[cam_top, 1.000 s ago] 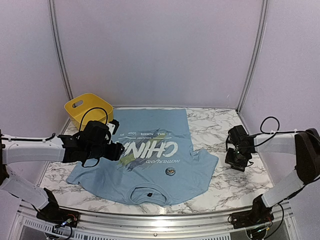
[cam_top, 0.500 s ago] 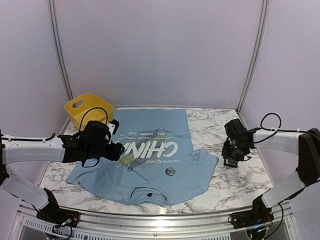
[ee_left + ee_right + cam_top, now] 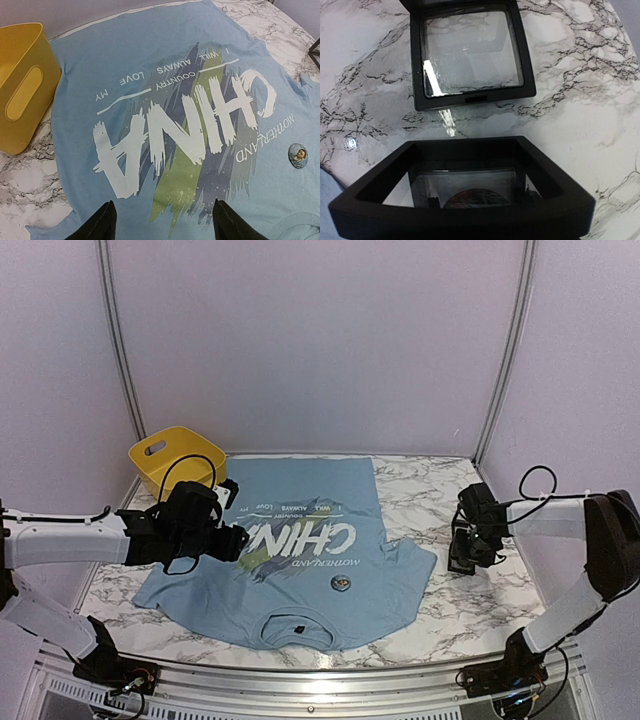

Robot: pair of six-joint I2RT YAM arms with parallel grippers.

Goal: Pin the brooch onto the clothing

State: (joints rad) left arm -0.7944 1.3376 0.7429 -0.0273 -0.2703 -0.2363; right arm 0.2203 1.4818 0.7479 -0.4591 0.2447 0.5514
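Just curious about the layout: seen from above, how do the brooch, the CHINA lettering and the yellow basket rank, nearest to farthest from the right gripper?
From the right gripper:
1. Brooch, on the shirt, to its left.
2. CHINA lettering, mid-shirt.
3. Yellow basket, far left corner.

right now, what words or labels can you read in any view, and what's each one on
"CHINA": big white letters on the T-shirt, upside down in the left wrist view.
"MOTHERLAND": smaller white text beside it.
"I WILL ALWAYS LOVE MY": small white line on the shirt.
"COUNTRY": next to that line.
The brooch shows a picture, too small to read any text.
The yellow basket and black display case show none.
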